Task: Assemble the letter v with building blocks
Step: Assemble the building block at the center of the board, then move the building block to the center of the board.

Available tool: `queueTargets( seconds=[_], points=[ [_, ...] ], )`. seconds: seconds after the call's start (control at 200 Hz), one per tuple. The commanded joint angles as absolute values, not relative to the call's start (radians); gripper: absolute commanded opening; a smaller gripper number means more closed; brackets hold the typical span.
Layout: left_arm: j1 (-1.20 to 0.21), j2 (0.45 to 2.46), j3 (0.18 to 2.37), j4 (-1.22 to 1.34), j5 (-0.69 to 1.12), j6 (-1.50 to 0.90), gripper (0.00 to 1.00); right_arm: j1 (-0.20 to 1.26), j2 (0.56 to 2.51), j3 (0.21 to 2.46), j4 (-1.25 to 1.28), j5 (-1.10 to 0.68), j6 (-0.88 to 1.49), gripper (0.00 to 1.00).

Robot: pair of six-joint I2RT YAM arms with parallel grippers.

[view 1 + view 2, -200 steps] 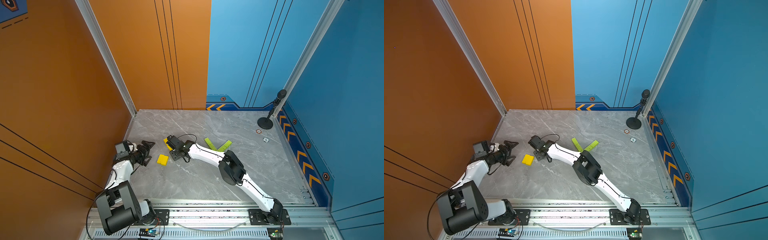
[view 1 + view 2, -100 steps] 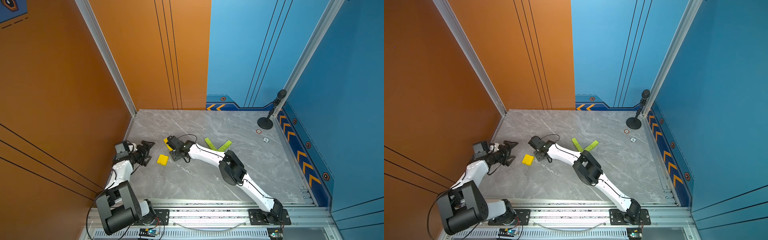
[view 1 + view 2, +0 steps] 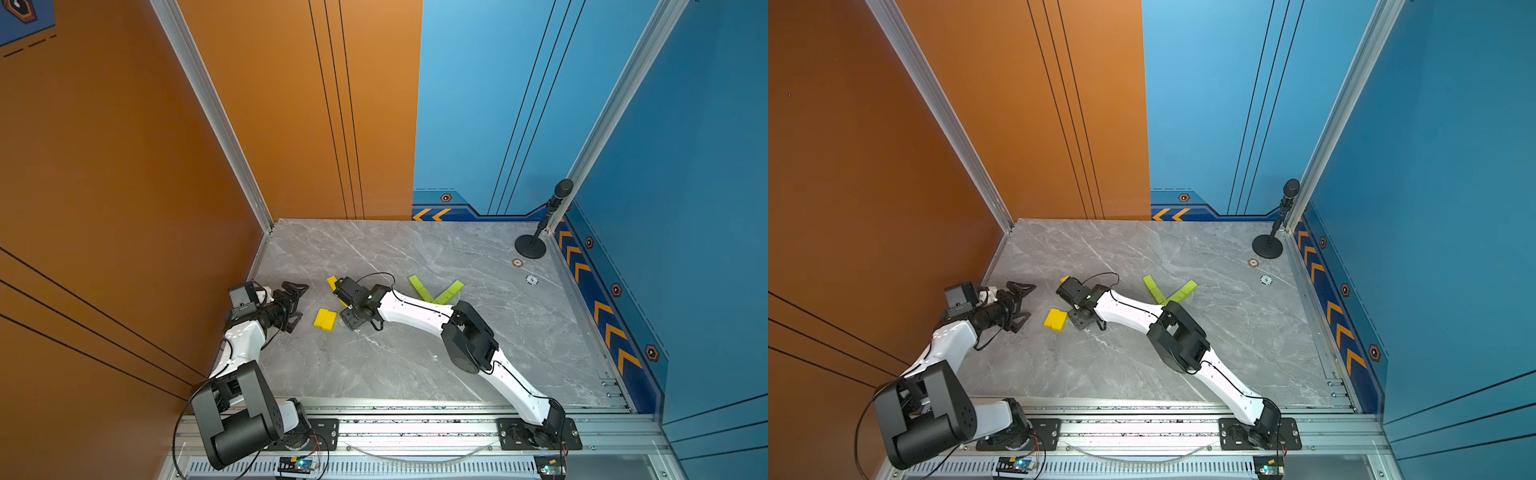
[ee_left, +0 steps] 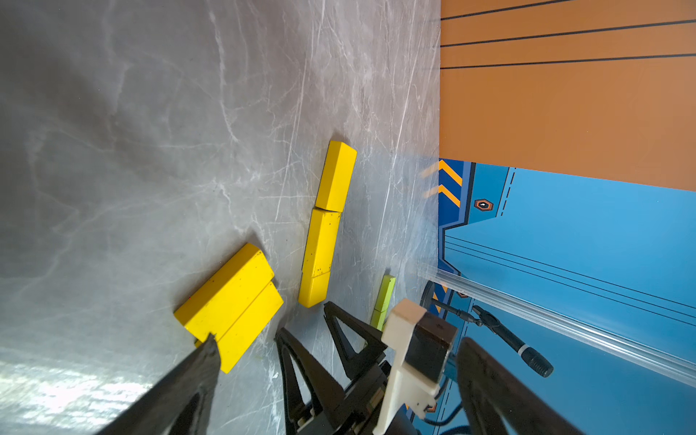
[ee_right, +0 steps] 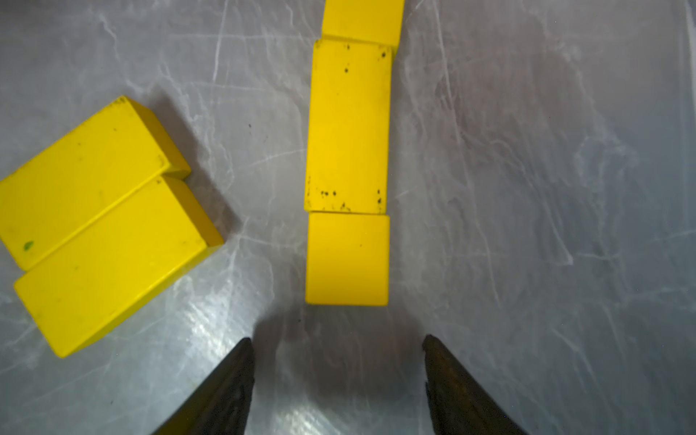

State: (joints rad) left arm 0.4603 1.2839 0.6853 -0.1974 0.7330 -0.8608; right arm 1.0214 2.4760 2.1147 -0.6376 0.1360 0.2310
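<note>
Currently on my bench (image 3: 374, 365), near to far.
Item: left gripper (image 3: 297, 305), by the left edge, jaws spread wide, empty.
Item: two yellow bricks (image 3: 325, 319), lying side by side, touching.
Item: right gripper (image 5: 337, 339), jaws parted, holding nothing, just short of a yellow row (image 5: 346, 128): one cube and two bricks, end to end.
Item: lime-green blocks (image 3: 419, 287) forming a V toward the bench's middle; I cannot count them.

No legible text, brand or number found. Orange chevron arrows (image 3: 432, 215) and hexagon badges (image 3: 446, 198) mark the lower wall trim (image 3: 461, 210).
</note>
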Motion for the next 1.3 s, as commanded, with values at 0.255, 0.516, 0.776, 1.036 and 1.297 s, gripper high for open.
queueTargets(
  seconds=[0.255,0.516,0.776,1.036,1.297],
  points=[
    [0.421,1.348,0.715,-0.306,0.627,-0.783,0.98,1.028,2.278,1.955,-0.632,0.207,0.217,0.90],
    [0.388,1.328,0.777,-0.470,0.515,-0.704,0.98,1.026,2.162,1.842,-0.584,0.223,0.221,1.00],
    [0.338,1.450,0.866,-0.467,0.506,-0.701,0.98,0.999,2.003,1.626,-0.516,0.227,0.246,1.00],
    [0.244,1.564,0.956,-0.424,0.506,-0.718,0.98,0.974,1.890,1.486,-0.483,0.231,0.258,1.00],
    [0.272,1.617,0.912,-0.246,0.554,-0.753,0.98,0.968,1.842,1.424,-0.452,0.227,0.283,1.00]
  ],
)
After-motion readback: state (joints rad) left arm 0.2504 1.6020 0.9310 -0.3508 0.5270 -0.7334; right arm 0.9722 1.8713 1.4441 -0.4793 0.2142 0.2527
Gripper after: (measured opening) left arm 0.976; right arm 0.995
